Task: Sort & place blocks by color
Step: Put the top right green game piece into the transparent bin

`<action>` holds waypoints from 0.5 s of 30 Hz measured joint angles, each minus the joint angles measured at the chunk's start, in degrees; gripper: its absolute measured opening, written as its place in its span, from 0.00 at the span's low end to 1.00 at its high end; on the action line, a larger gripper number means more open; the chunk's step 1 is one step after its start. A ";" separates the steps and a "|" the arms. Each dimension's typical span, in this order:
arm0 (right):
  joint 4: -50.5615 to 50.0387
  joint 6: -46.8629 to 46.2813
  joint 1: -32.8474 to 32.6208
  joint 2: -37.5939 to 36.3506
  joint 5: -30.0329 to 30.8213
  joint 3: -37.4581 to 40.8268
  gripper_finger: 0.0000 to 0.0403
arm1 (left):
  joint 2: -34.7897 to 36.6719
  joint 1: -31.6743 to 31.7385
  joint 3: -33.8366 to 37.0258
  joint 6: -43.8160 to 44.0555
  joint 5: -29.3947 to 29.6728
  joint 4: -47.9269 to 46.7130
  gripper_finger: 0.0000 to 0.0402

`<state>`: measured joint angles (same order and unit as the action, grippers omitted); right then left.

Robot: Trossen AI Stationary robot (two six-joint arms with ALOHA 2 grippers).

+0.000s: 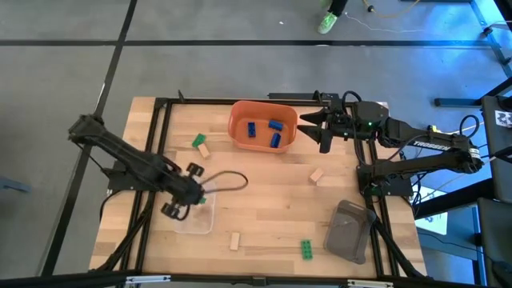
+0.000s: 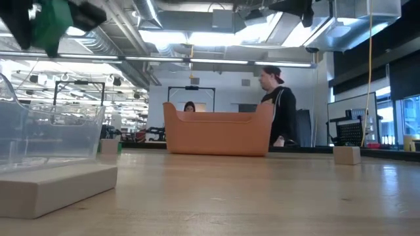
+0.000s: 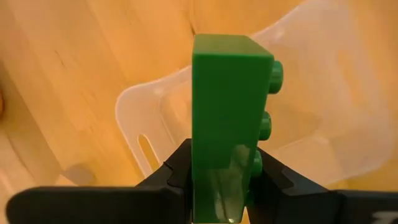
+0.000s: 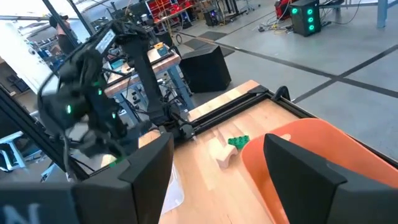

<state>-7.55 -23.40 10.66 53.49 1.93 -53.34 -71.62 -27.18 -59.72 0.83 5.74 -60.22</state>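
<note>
your left gripper (image 3: 214,186) is clamped on a green block (image 3: 227,124), long axis pointing out from the fingers, directly above the clear tray (image 3: 348,124); lower straight down.

High cam: straight down over whole counter (image 1: 264,216). Low cam: at counter level, facing orange bin (image 2: 218,133) and room behind. L wrist cam: very close, aimed down into clear tray (image 3: 323,118). R wrist cam: looking across counter toward left arm. Orange bin shared by high, low, R wrist.
</note>
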 joint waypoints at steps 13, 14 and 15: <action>-0.32 0.08 0.00 0.02 0.13 0.00 0.62 | -18.45 -0.14 0.00 -2.42 -2.37 2.61 0.23; -0.36 0.06 0.00 0.02 0.13 0.00 0.62 | -18.95 -0.09 0.00 -1.93 -3.54 3.38 0.23; -0.46 0.02 0.00 0.02 0.11 0.00 0.62 | -19.22 -0.09 0.00 -1.29 -4.56 4.29 0.23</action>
<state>-8.01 -23.38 10.66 53.52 2.04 -53.34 -90.83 -27.27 -59.72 -0.46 1.18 -55.93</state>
